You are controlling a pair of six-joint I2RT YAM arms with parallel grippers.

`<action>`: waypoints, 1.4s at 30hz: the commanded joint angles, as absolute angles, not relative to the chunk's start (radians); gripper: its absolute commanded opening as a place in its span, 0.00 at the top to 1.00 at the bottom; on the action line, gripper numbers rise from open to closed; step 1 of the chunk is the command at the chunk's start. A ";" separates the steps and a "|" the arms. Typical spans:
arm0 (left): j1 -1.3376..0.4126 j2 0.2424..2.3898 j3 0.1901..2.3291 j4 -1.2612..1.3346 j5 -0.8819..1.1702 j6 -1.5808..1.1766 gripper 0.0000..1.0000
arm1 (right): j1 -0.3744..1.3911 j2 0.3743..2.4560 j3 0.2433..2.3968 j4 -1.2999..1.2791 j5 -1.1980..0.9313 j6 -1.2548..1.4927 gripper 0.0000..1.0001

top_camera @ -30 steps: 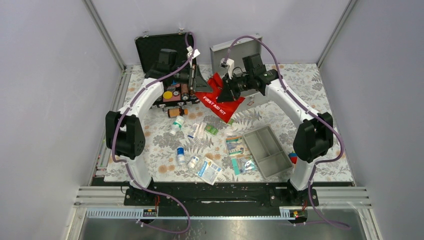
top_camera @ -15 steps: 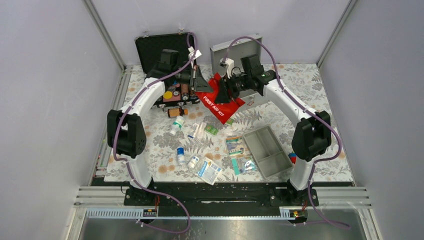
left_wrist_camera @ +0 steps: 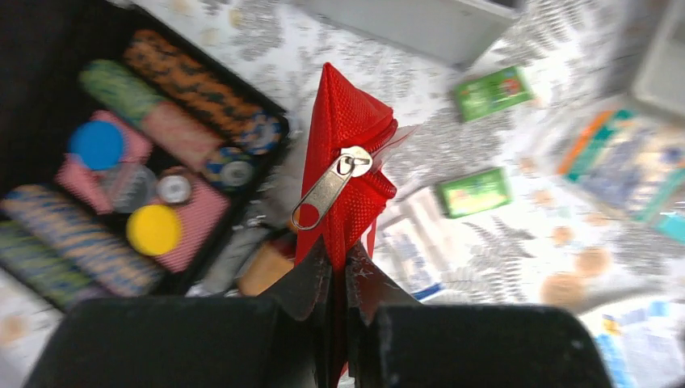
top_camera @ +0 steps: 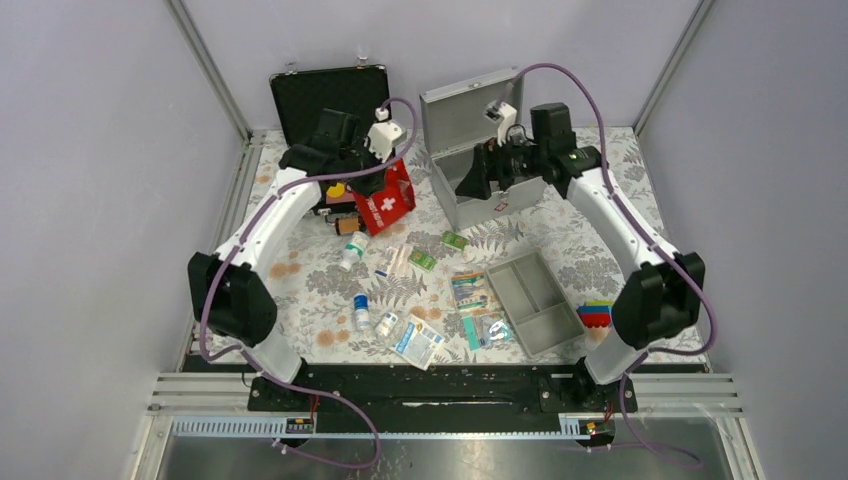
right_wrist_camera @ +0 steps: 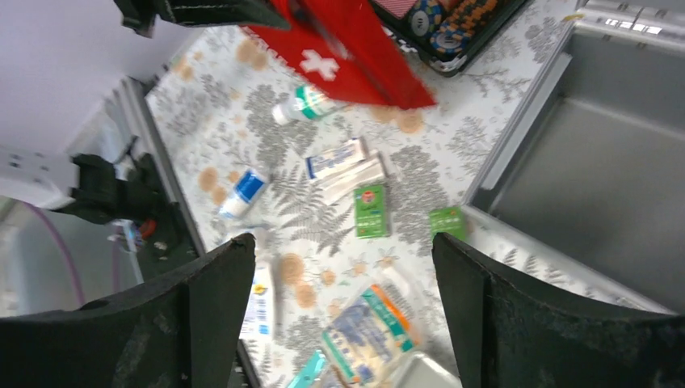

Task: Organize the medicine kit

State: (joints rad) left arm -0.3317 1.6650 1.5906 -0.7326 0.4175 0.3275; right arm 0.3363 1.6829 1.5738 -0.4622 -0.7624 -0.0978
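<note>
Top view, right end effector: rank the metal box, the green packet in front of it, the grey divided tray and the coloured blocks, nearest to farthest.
From the right end effector:
1. metal box: at the back, the end effector overlaps its open top.
2. green packet: just in front of the box.
3. grey divided tray: nearer the bases, right of centre.
4. coloured blocks: right of the tray.

Soft even light, hardly any shadows; wrist views smeary, everything around the red pouch [left_wrist_camera: 347,129] blurred, its zipper pull [left_wrist_camera: 329,187] sharp
</note>
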 commanded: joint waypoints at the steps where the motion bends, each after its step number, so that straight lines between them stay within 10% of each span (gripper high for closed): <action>1: -0.460 1.530 1.613 -0.648 0.073 0.574 1.00 | 0.305 1.594 1.430 -0.304 -0.867 0.139 0.14; 5: -0.700 1.335 1.424 -0.523 -0.030 0.820 1.00 | 0.285 1.586 1.385 -0.276 -0.875 0.179 0.16; 11: -0.534 1.508 1.332 -0.486 -0.262 0.819 1.00 | 0.278 1.635 1.393 -0.242 -0.850 0.225 0.20; 31: -0.533 1.510 1.610 -0.695 0.229 0.447 1.00 | 0.345 1.801 1.509 0.258 -1.265 0.624 0.68; 42: -0.529 1.547 1.671 -0.720 0.305 0.424 1.00 | 0.396 1.871 1.590 0.293 -1.301 0.651 0.65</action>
